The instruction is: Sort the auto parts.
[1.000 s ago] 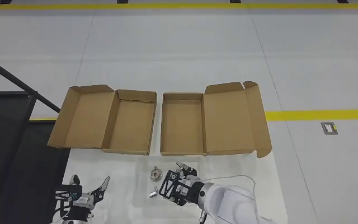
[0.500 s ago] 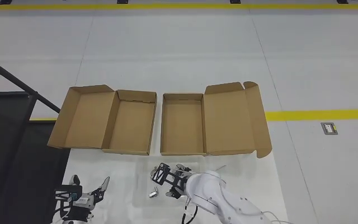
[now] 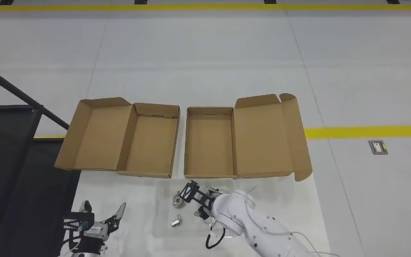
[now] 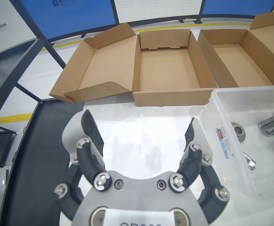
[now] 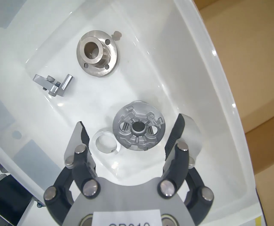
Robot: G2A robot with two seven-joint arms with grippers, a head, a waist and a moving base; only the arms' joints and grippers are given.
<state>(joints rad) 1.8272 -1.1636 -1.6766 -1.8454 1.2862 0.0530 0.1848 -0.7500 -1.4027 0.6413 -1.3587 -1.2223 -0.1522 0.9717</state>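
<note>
The right gripper (image 5: 131, 125) is held spread above the ribbed wheel (image 5: 138, 137) in the clear bin (image 5: 188, 70), seemingly so that it can be pinched, while the left gripper (image 4: 139, 118) is parked spread beside the bin.

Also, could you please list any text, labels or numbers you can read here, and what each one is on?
Nothing reads in full.
Sticker on the clear bin: too small to read.
Printed label on the left gripper: cut off at the edge.
Printed tag on the right gripper: cut off at the edge.
White sign and blue panel: letters cut off.
Floor plate: too small to read.
</note>
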